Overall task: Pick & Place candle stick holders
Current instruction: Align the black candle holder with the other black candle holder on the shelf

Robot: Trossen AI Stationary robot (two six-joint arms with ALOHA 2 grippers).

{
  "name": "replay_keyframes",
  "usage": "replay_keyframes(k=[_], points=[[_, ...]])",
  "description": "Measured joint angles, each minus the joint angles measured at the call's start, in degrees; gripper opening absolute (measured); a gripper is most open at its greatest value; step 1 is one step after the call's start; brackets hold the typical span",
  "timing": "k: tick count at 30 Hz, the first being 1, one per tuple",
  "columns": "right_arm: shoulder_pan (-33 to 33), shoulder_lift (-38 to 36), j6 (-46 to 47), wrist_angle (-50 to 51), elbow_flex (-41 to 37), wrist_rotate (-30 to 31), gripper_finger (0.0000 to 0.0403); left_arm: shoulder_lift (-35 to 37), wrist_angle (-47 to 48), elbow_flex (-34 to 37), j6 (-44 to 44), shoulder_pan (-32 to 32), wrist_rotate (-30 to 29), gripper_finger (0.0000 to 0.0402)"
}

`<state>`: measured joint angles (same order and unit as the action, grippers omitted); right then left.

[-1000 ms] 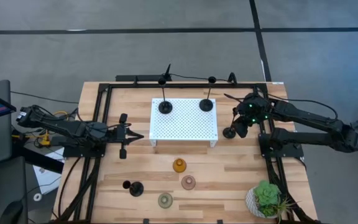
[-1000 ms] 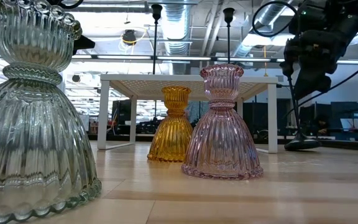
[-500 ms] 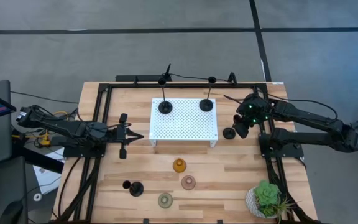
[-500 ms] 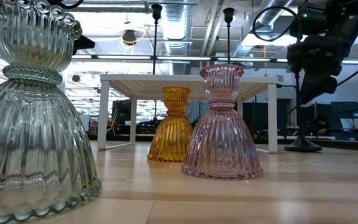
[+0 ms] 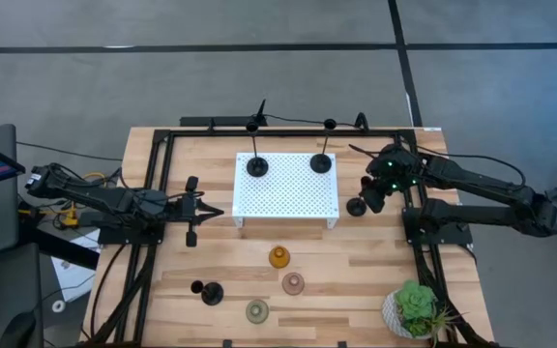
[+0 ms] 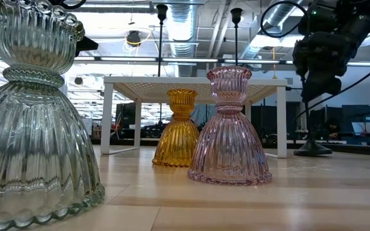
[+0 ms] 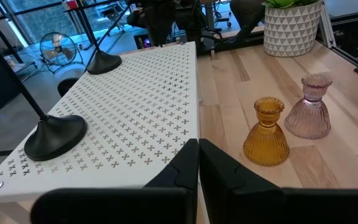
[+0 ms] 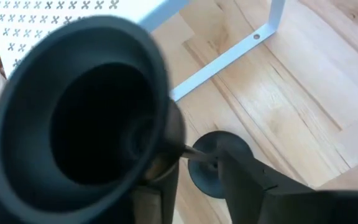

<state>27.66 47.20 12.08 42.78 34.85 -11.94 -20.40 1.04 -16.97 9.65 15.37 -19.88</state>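
Observation:
My right gripper [image 5: 369,196] is closing on a matte black candle stick holder [image 6: 309,122] just right of the white perforated platform [image 5: 288,198]. Two more black holders [image 5: 257,165] [image 5: 321,162] stand on their disc bases on the platform's far side. A fourth black one [image 5: 209,292] stands near the table's front left. The amber [image 5: 278,257], pink [image 5: 293,283] and pale green [image 5: 257,311] holders stand on the table in front of the platform. My left gripper [image 5: 206,211] is shut and empty, left of the platform. My right gripper has the black holder's thin stem [image 8: 194,152] between its two fingers [image 8: 253,180], just below the cup [image 8: 86,106], which hides the exact place of contact. The fingers point down from above. The holder stands upright, its disc base [image 6: 313,150] at table level.
A green potted plant [image 5: 416,309] stands at the table's front right corner. Black frame rails [image 5: 153,193] run along the table's left, far and right sides. Bare wood lies between the platform and the right rail.
My right gripper has swayed slightly sideways and back with the black holder. The holder's base stays at the same spot beside the platform.

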Motion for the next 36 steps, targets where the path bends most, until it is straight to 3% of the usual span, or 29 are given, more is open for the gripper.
replay_keyframes(k=[8, 26, 36], points=[[0.00, -0.04, -0.22, -0.22, 0.04, 0.28, 0.0009, 0.00, 0.00, 0.02, 0.00, 0.00, 0.00, 0.0012], [-3.72, -3.65, 0.19, 0.26, 1.50, 3.51, 0.0002, -0.01, 0.00, 0.02, 0.00, -0.02, 0.00, 0.0012], [-7.66, -3.73, 0.03, 13.69, 15.70, 13.82, 0.0000, -0.02, 0.00, 0.01, 0.00, -0.01, 0.00, 0.0012]])
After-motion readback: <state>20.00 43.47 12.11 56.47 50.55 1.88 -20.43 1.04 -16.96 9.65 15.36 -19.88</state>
